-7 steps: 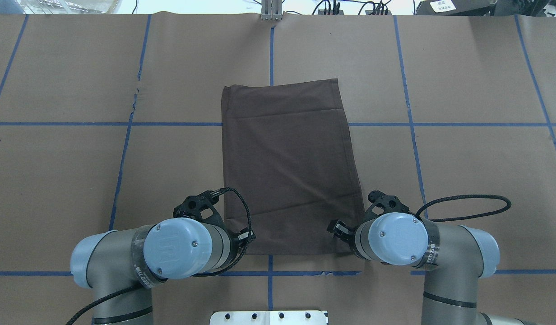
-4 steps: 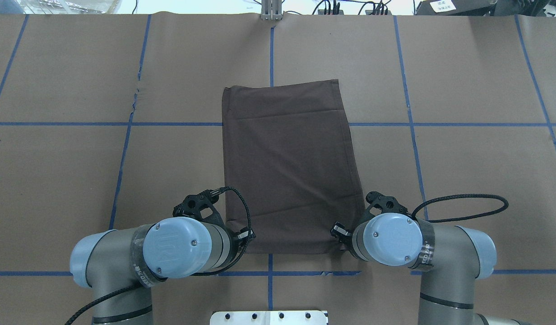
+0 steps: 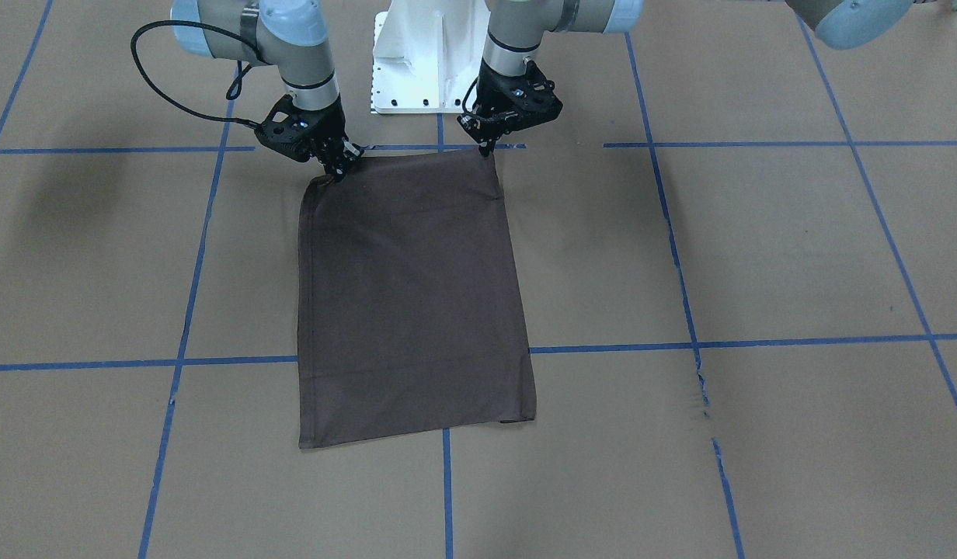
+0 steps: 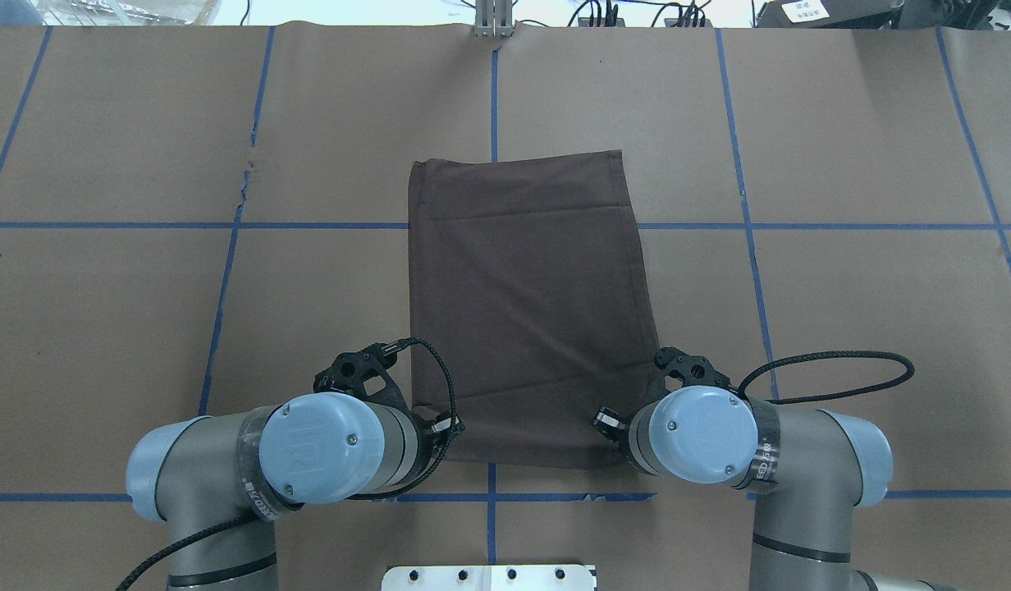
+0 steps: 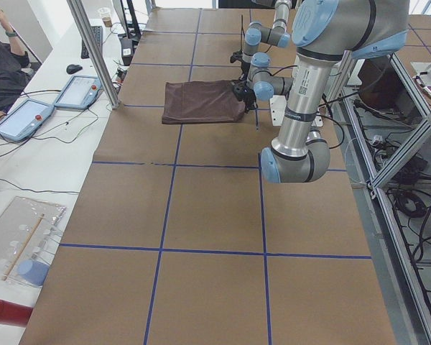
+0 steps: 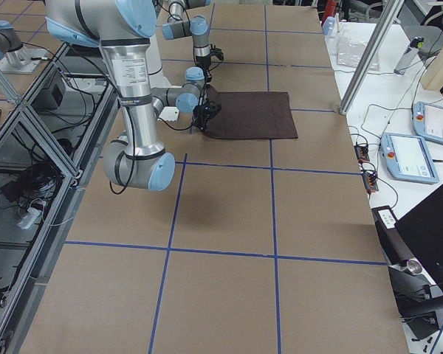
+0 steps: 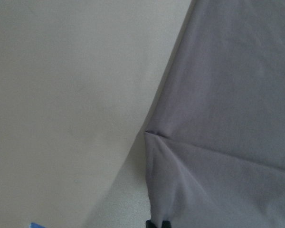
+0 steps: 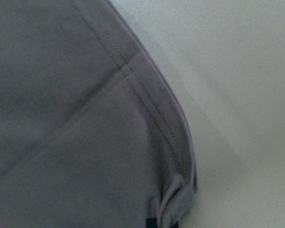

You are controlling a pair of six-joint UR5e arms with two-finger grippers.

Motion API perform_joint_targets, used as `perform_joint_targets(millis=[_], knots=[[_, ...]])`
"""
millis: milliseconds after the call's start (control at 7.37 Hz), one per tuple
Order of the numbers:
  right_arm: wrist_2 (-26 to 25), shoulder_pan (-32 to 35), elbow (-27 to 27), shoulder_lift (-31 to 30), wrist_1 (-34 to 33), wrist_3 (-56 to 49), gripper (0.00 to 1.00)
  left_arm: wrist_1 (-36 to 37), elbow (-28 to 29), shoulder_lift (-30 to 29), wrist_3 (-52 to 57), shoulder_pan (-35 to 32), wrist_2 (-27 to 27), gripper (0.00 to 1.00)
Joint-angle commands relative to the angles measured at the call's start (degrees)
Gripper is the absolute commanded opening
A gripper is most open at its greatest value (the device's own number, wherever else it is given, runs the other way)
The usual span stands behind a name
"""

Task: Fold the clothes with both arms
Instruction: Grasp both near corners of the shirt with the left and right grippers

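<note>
The dark brown T-shirt [image 4: 530, 312] lies folded into a flat rectangle on the brown paper-covered table, with its collar and logo hidden. It also shows in the front-facing view [image 3: 408, 295]. My left gripper [image 3: 485, 149] is shut on the shirt's near corner on my left side. My right gripper [image 3: 340, 172] is closing on the other near corner. The left wrist view shows cloth [image 7: 228, 118] bunched between the fingertips at the bottom edge. The right wrist view shows a stitched hem [image 8: 147, 109] gathered the same way. In the overhead view the wrists of the left arm [image 4: 325, 447] and right arm [image 4: 702, 431] hide the fingers.
The white mounting pedestal [image 4: 489, 577] stands just behind the shirt's near edge. Blue tape lines [image 4: 226, 226] grid the paper, which has a small tear [image 4: 247, 176]. A black cable loop [image 4: 834, 373] hangs off my right arm. Tablets [image 5: 21, 118] lie on a side table.
The shirt has slid a little toward the robot, both far and near edges. My right arm has moved inward and back with its corner. My left arm has barely moved.
</note>
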Motion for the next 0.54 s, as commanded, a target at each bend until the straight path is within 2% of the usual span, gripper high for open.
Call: perform_joint_targets(millis=[0, 407], knots=[[0.00, 0.91, 0.04, 1.47, -0.02, -0.07, 0.00, 0.04, 0.08, -0.09, 0.00, -0.01, 0.00, 0.00], [0.44, 1.70, 1.79, 2.54, 0.07, -0.15, 0.00, 0.13, -2.01, 0.87, 0.00, -0.44, -0.09, 0.00]])
